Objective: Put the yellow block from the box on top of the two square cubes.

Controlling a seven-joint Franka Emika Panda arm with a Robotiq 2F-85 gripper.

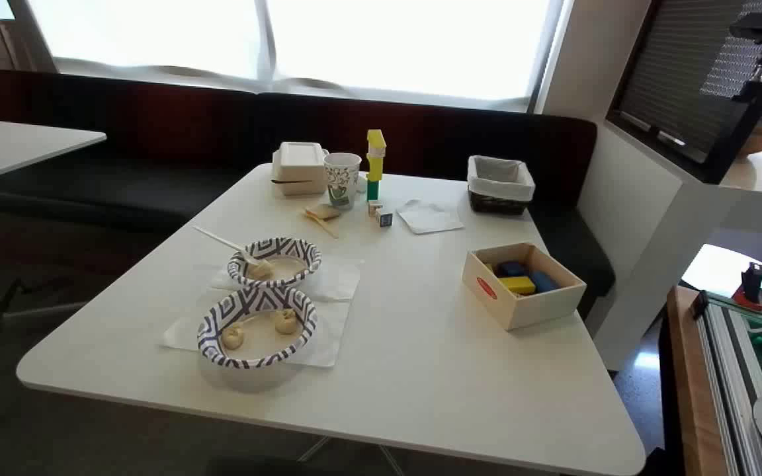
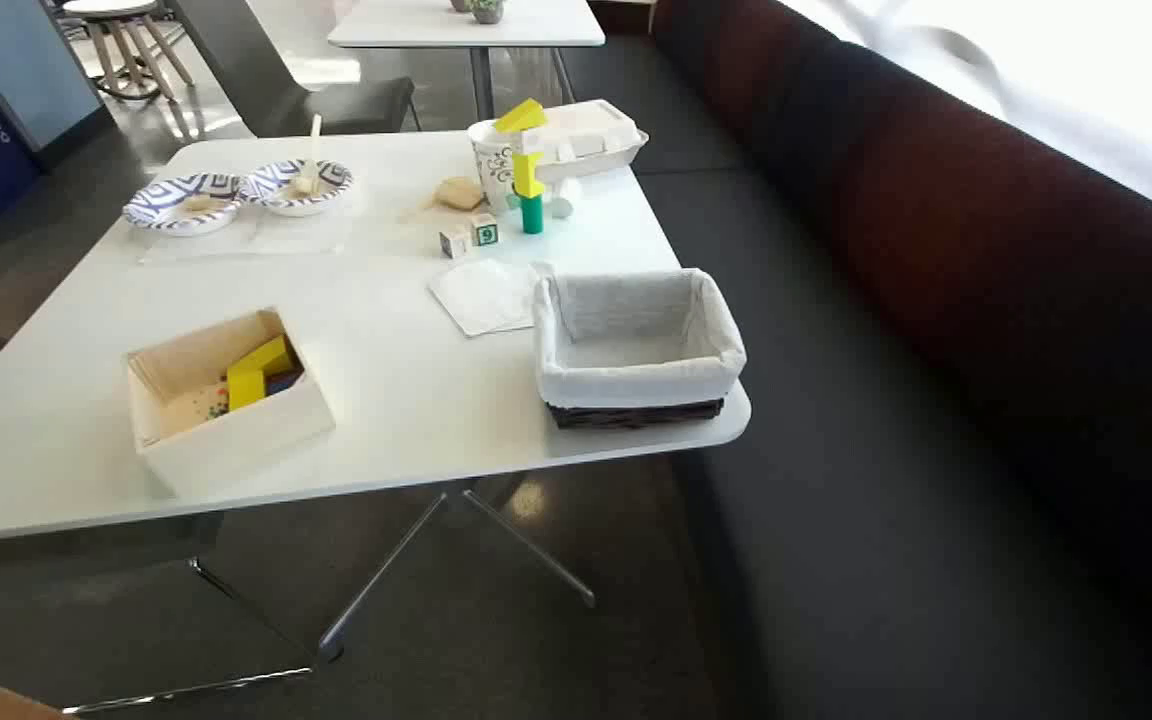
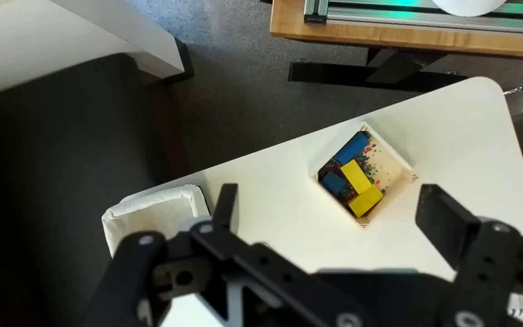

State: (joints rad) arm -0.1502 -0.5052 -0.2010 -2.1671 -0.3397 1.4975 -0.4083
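Yellow block (image 3: 366,200): inside the pale wooden box (image 1: 546,309), meeting a second yellow block (image 3: 356,176); which of the two is meant, cannot tell.
Wooden box: open at the top, set near an edge of the white bench (image 1: 414,383).
Blue blocks (image 3: 352,147): two, also in the box, beside the yellow ones.
Gripper (image 3: 332,204): fingers (image 3: 226,202) spread wide apart, above the bench; in the wrist view the box shows between them.
Letter cubes (image 1: 383,217): two, on the bench, just beside each other and well apart from the box.
Tower (image 1: 374,165): near the letter cubes; from the bottom up a green block (image 2: 532,214), a third yellow block (image 2: 528,176), a pale cube (image 2: 528,140) and a slanted yellow piece (image 2: 520,116).
Napkin (image 1: 429,217): white, flat, between the letter cubes and a wicker basket (image 2: 641,413).
Wicker basket: lined with white cloth, at a corner of the bench.
Paper cup (image 1: 341,173): upright, near the tower, just beside a takeout container (image 1: 301,168).
Paper bowls (image 1: 242,305): two, patterned, with dumpling-like pieces (image 1: 286,322) inside.
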